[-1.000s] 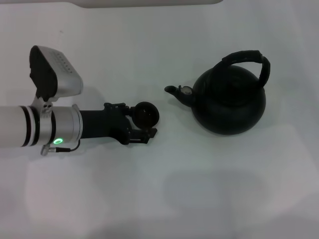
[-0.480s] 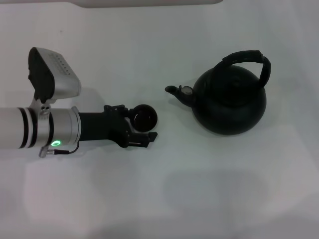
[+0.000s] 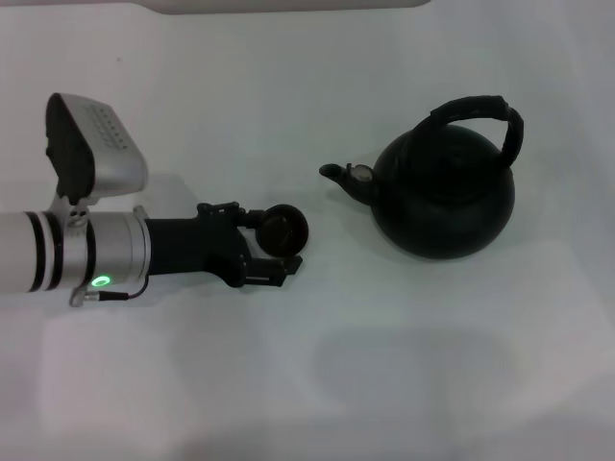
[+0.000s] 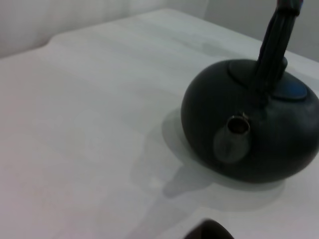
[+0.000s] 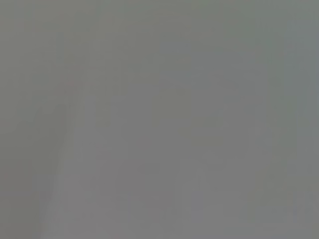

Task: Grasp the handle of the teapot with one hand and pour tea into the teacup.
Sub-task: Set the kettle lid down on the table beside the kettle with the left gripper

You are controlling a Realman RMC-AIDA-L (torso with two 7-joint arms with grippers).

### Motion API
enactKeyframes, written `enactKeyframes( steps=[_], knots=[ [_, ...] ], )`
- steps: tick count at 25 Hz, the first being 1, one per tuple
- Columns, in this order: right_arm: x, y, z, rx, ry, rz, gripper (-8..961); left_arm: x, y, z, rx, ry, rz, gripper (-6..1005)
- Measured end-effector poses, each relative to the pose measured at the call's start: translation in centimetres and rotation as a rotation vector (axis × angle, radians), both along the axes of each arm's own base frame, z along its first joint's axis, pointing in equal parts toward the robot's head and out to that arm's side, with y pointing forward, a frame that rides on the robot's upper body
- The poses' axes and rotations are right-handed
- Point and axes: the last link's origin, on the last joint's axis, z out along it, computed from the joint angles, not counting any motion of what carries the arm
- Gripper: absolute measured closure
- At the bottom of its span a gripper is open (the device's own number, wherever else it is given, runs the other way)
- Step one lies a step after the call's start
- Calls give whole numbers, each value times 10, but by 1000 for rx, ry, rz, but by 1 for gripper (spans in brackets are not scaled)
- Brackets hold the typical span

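No brand, label or writing can be read on anything in view. My left gripper (image 3: 274, 245) reaches in from the left edge of the head view, just left of the frame's centre, and its two black fingers sit wide open on either side of the teacup (image 3: 283, 229). The cup is small, round and dark, with its mouth turned partly toward the camera. In my left wrist view only a dark sliver of the teacup (image 4: 207, 230) shows at the bottom edge.

The teapot (image 3: 445, 193) stands upright on the white table (image 3: 192, 384), right of centre in the head view, well apart from the cup. Its short spout (image 3: 338, 176) points toward the cup. The handle (image 3: 478, 115) arches over the top of the pot, ribbed and black, with nothing touching it.

My right gripper appears in no view; my right wrist view shows only a flat grey field.
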Motion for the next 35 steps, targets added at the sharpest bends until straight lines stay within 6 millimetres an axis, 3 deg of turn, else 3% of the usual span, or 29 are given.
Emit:
enactKeyframes(
  steps=[16, 26, 35],
  knots=[
    [1, 0, 0, -1, 0, -3, 368, 8, 2, 13, 44, -16, -13, 123],
    [0, 0, 0, -1, 0, -2, 369, 22, -1, 20, 26, -45, -46, 122],
    [1, -1, -1, -2, 0, -4, 369, 39, -4, 38, 60, -40, -90, 121]
  ],
)
